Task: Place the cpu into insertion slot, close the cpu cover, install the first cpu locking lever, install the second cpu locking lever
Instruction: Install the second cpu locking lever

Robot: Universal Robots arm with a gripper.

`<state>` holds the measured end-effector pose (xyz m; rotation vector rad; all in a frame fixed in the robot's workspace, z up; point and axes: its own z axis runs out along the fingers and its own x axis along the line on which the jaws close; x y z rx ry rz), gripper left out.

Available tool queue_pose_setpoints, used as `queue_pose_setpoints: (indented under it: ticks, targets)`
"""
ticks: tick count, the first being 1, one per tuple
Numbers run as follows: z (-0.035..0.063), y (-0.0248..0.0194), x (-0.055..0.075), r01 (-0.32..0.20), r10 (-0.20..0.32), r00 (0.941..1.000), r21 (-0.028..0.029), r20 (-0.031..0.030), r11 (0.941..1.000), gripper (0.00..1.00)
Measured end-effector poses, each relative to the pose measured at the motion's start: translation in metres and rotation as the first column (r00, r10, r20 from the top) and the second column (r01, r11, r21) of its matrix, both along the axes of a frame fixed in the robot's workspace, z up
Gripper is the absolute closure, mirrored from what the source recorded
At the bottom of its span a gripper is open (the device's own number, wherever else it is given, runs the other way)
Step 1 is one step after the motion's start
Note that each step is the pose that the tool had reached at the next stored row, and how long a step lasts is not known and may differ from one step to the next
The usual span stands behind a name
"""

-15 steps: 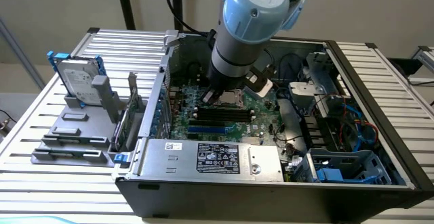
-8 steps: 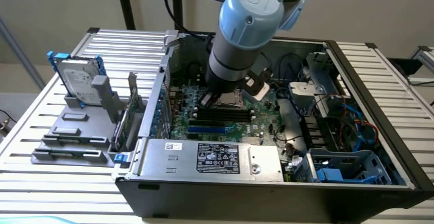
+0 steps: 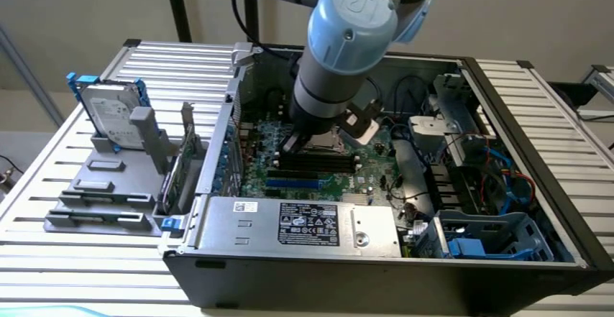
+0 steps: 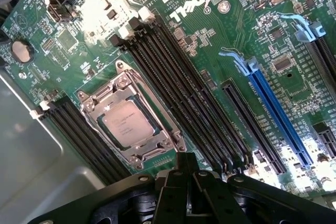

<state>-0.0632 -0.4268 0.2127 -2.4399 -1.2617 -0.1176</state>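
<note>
Robot arm's pincer hovered shut and empty above an open computer's motherboard.

Its jaws were closed on nothing; just beyond them the cpu lay seated in the insertion slot, the cpu cover down around it, between banks of black memory slots. The thin, light chip looked stiff but fragile, best held by its edges; the metal cover seemed sturdier.
</note>
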Motion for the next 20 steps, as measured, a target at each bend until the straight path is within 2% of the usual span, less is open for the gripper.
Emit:
queue_pose_setpoints:
  ticks: [8, 15, 20]
  targets:
    - [-0.0033, 0.0049, -0.0037, 0.000, 0.000, 1.0000, -0.0001, 0.0076, 1.0000, 0.89]
    - [-0.0068, 0.0072, -0.0043, 0.000, 0.000, 0.9997, -0.0001, 0.0235, 1.0000, 0.89]
    - [-0.0096, 0.0073, -0.0052, -0.001, 0.001, 0.9997, -0.0002, 0.0251, 1.0000, 0.89]
